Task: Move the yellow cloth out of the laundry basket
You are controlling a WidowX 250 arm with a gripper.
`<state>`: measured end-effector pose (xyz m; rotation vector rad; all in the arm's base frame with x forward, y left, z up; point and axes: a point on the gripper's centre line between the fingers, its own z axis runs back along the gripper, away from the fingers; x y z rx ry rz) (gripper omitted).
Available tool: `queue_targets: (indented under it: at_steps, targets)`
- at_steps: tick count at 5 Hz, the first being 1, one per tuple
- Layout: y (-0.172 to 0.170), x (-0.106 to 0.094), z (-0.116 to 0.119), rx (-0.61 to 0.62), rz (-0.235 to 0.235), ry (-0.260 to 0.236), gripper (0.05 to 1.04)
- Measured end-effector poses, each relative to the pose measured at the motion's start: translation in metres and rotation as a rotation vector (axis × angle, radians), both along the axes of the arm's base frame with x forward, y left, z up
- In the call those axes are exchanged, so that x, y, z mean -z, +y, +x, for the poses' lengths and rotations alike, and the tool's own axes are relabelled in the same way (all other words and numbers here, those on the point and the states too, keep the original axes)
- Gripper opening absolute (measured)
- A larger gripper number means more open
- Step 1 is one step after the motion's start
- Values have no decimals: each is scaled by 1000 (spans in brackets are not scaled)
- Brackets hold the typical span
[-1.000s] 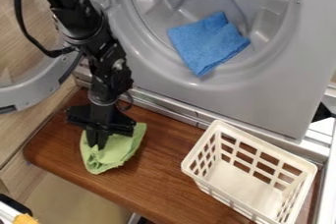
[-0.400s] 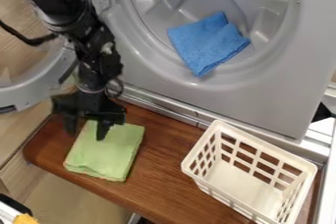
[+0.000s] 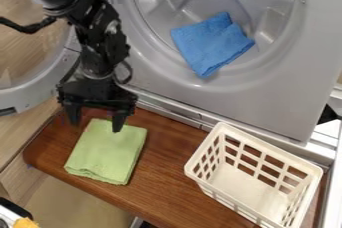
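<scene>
Claw (image 3: 95, 125), left of frame, spread wide, gripping nothing; raised since earlier frame. Green cloth (image 3: 107, 152) flat, lower left, near front edge of wooden board (image 3: 167, 162). Board spans gap to basket (image 3: 270, 147), lower right.

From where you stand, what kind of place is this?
It looks like a laundry spot, maybe a play one. There's a round gray drum with a folded blue cloth in it, a white plastic laundry basket, and a folded yellow-green cloth on the wooden board.
</scene>
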<state>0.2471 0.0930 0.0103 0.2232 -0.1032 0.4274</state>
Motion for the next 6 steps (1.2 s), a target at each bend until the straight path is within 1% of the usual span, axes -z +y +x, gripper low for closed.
queue_targets:
  at_steps: [1, 2, 3, 4, 5, 6]
  targets:
    - [-28, -6, 9, 79, -24, 38, 999]
    - [-64, -15, 14, 180, -41, 97, 999]
    - [-91, -36, 19, 243, -78, 82, 999]
    - [-122, -57, 17, 276, -87, 86, 999]
    - [-165, -68, 15, 330, -142, 77, 999]
    - [-210, -76, 17, 366, -172, 87, 999]
